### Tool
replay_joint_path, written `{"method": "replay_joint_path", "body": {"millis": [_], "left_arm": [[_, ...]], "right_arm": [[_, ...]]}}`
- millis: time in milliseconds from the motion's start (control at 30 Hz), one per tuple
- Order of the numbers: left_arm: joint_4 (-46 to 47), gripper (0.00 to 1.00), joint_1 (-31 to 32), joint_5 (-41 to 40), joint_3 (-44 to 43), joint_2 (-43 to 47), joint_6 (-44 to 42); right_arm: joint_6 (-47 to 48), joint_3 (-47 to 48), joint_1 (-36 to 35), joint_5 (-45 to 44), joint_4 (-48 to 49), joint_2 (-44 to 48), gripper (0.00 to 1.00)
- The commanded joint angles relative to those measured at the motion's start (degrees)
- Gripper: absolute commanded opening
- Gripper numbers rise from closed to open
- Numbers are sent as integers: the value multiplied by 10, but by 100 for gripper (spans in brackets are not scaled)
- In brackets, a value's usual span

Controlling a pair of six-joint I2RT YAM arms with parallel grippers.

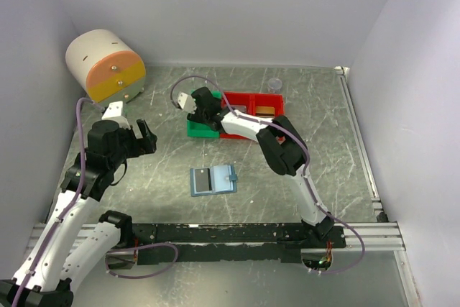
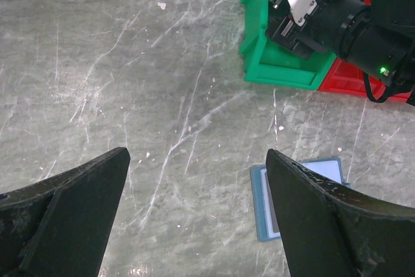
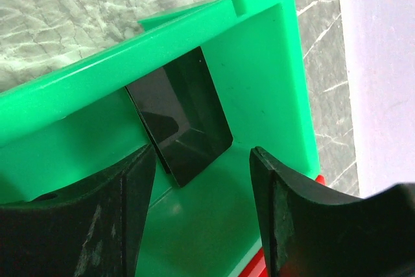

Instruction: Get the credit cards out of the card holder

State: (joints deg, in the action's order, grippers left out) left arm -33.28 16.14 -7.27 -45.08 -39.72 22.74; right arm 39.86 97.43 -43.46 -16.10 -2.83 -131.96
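Reaching into green bin point(image 3: 259, 63), R pincer point(image 3: 201, 155) open over dark card point(image 3: 185, 118); L pincer point(image 2: 198, 163) open.

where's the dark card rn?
Right wrist view: the dark flat rectangular card is inside the green plastic bin, leaning against its wall, just ahead of the right gripper's open jaws.

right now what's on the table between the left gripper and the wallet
Nothing. The top view shows only bare, scratched table between the open left gripper and the wallet.
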Motion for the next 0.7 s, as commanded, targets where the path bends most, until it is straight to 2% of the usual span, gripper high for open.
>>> {"method": "replay_joint_path", "body": {"millis": [0,167,300,367,400,533,667], "left_arm": [[10,99,-5,22,3,-2,-11],[12,99,-5,28,3,-3,-12],[13,99,-5,28,4,0,-11],[15,99,-5,28,6,0,-11],[15,99,-6,27,5,-1,-10],[12,99,-5,23,4,-6,-8],[12,99,-6,19,4,-9,-5]], "right_arm": [[-26,-5,0,6,25,41,61],[-104,-35,4,44,73,117,63],[-218,-133,8,39,141,237,66],[-305,-196,15,41,172,298,81],[-363,-231,18,39,185,325,98],[-544,-361,37,78,211,434,100],[-651,-472,46,145,224,523,100]]}}
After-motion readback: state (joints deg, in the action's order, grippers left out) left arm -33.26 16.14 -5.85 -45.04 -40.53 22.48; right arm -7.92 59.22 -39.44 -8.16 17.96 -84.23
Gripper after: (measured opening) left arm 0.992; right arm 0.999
